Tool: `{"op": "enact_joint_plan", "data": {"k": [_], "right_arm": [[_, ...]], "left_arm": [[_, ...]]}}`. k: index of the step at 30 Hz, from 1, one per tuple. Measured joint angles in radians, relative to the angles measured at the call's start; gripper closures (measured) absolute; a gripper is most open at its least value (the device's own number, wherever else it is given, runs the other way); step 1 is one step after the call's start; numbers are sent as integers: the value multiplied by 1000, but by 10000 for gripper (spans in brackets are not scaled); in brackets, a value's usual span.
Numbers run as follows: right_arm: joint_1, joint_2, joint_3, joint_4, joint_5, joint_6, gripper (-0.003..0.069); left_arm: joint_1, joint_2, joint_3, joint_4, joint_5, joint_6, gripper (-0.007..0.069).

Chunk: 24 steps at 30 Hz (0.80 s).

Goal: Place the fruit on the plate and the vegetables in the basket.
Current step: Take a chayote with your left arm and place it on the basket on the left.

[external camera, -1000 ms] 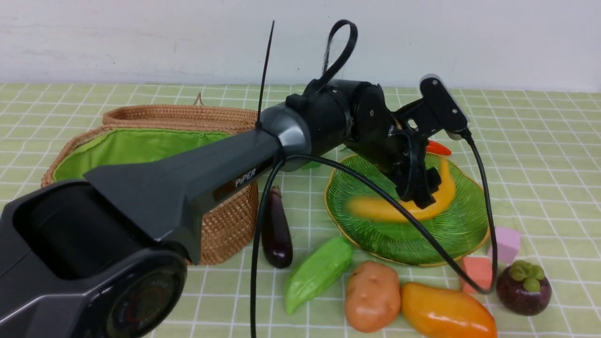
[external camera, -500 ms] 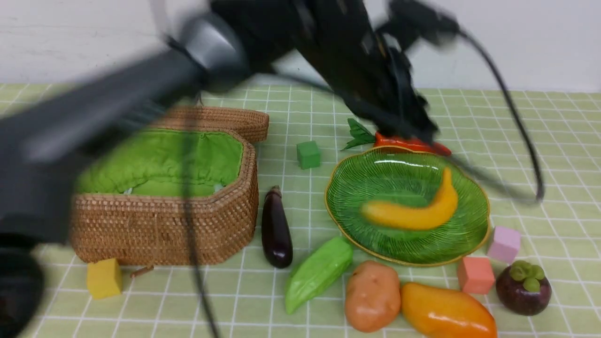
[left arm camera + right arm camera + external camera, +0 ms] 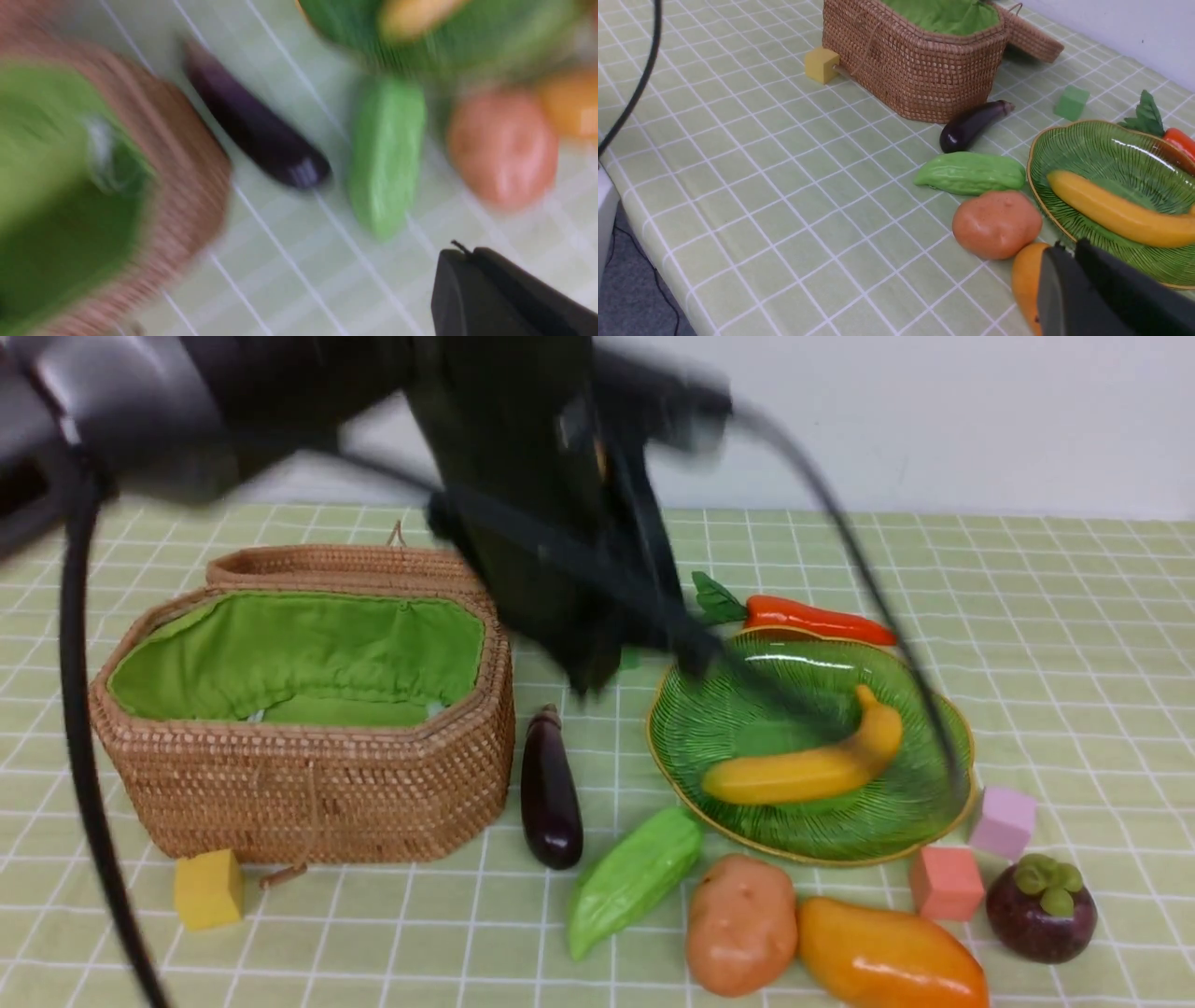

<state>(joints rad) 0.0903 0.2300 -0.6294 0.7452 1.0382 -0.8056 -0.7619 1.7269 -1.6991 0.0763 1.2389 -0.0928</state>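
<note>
The glossy dark purple eggplant (image 3: 551,793) lies on the desk (image 3: 373,933), just right of the brown woven wicker basket (image 3: 308,793). It is probably light, stiff and slippery, best gripped across its thick near half. The left claw (image 3: 644,658), blurred, seems closed and empty; the right claw (image 3: 1066,249) is closed.

- A plain white wall (image 3: 934,420) stood behind the table (image 3: 738,186) and met its far edge in a straight line.
- A pale green tablecloth (image 3: 1074,616) with a grid of thin white lines covered the whole top.
- In the right wrist view the cloth hung down over the near edge.
- Below that edge lay a grey floor (image 3: 630,298).
- A white block (image 3: 605,205) showed at the frame's edge, perhaps part of some furniture.
- The light was even, and the shadows were soft and short.
</note>
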Motion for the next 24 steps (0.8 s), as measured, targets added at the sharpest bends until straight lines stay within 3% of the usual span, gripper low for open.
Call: {"op": "enact_joint_plan", "data": {"k": [4,10,14,16,17,18,19,24], "right_arm": [[0,0,0,0,1,0,617],[0,0,0,-3,3,0,638],[0,0,0,-6,3,0,639],[0,0,0,-6,3,0,639],[0,0,0,-8,3,0,639],[0,0,0,-8,3,0,639],[0,0,0,-8,3,0,639],[0,0,0,-8,3,0,643]], "left_arm": [[-41,19,105,-11,-19,-31,638],[-25,70,101,-7,-127,-97,608],[-18,139,94,1,-163,26,434],[-18,157,94,0,-175,66,388],[-18,186,94,0,-201,117,312],[-18,193,94,0,-205,130,303],[-18,222,94,6,-249,180,226],[-18,271,94,35,-335,226,104]]}}
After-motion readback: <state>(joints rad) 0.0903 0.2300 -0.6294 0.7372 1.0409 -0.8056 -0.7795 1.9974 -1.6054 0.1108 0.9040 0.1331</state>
